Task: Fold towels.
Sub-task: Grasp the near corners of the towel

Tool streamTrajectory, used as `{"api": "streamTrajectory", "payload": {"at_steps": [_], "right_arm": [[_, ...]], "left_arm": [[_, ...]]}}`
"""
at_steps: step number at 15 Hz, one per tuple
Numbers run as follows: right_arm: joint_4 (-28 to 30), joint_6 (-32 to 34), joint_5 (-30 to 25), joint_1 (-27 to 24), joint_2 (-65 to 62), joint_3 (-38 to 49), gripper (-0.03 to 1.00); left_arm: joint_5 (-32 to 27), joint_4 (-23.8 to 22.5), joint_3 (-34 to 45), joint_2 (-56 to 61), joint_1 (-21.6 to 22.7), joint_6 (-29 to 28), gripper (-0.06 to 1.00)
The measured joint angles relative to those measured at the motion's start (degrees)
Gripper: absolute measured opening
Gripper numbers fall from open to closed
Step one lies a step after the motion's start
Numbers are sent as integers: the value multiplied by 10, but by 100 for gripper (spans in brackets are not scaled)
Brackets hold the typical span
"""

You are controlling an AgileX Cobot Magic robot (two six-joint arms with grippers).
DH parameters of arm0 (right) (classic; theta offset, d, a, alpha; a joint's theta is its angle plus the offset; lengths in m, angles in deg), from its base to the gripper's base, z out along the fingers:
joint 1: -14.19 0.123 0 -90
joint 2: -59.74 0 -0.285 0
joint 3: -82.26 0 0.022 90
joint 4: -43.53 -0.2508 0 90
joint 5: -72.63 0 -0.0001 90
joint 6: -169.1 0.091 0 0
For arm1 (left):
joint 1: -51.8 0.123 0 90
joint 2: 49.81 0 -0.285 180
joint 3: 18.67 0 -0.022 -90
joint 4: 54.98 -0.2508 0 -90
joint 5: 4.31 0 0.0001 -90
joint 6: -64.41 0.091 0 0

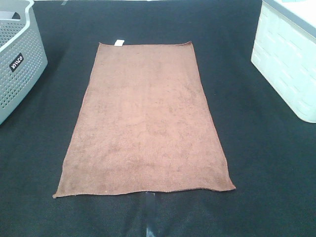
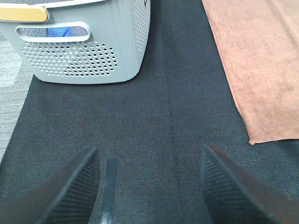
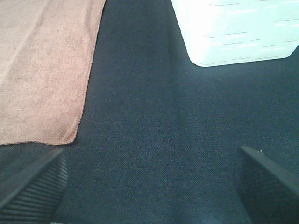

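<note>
One reddish-brown towel point(image 1: 145, 121) lies flat and unfolded on the black table cover, long side running away from me, with a small white tag point(image 1: 118, 42) at its far short edge. Neither arm shows in the exterior high view. In the left wrist view my left gripper point(image 2: 149, 186) hangs open over bare black cloth, with the towel point(image 2: 261, 65) off to one side and its near corner point(image 2: 252, 141) apart from the fingers. My right gripper point(image 3: 149, 182) is open wide over black cloth; the towel point(image 3: 44, 70) and its corner point(image 3: 74, 140) lie beside it, untouched.
A grey perforated basket point(image 1: 19, 59) stands at the far left, also seen as the basket point(image 2: 84, 46) in the left wrist view with something blue inside. A white bin point(image 1: 289, 59) stands at the far right; the bin point(image 3: 233, 30) shows in the right wrist view. A strip of tape point(image 1: 149, 215) lies near the front edge.
</note>
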Motion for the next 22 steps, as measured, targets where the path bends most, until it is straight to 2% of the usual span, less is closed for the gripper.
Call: {"api": "streamTrajectory", "payload": {"at_steps": [22], "right_arm": [[0,0,0,0,0,0,90]], "left_arm": [[0,0,0,0,0,0,60]]}}
